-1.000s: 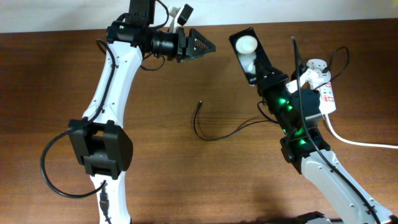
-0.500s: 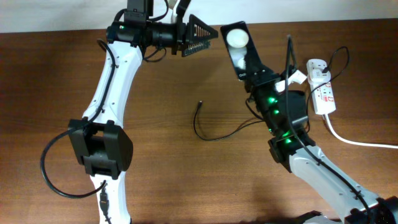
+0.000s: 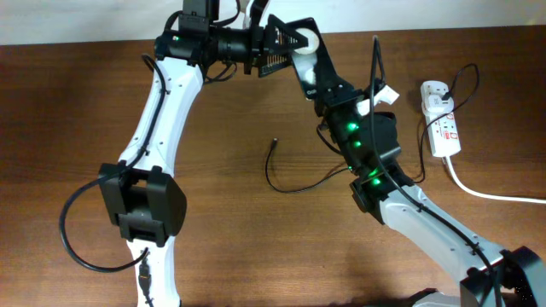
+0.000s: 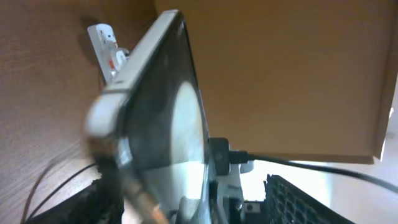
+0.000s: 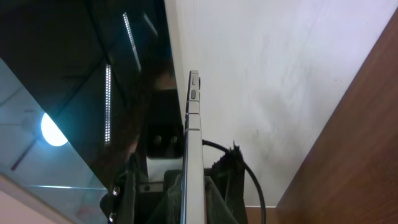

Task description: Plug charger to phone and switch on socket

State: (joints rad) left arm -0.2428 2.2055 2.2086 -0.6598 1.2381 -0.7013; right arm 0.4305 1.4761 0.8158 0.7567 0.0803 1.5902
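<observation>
Black glass, item one, the phone (image 3: 305, 53): we find it off the table (image 3: 85, 102), raised near the far edge and clamped at its lower end by the right gripper (image 3: 319, 82). The right wrist view shows it edge-on, a finger pressed to each face. Its long axis runs from that grasp up and leftward, straight at the left gripper (image 3: 277, 47).

Item two, left gripper: fingers spread, one on each side of the phone's free end in the left wrist view. We see no contact and judge it not clenched. The free end lies between its fingers, not beside them.

Item three, charger (image 3: 294, 186): thin black cable looped on the wood between the two arms. Its connector tip (image 3: 274, 142) is turned toward the far edge, well apart from the phone and from both grippers, and nothing holds it.

Item four, socket (image 3: 445, 130): white strip on the right side, beyond the right arm, untouched.

Our judgement — the coming move turns on the alignment of phone and left fingers, and closing there would pass or brace the phone. Which end carries the port, we cannot tell.
</observation>
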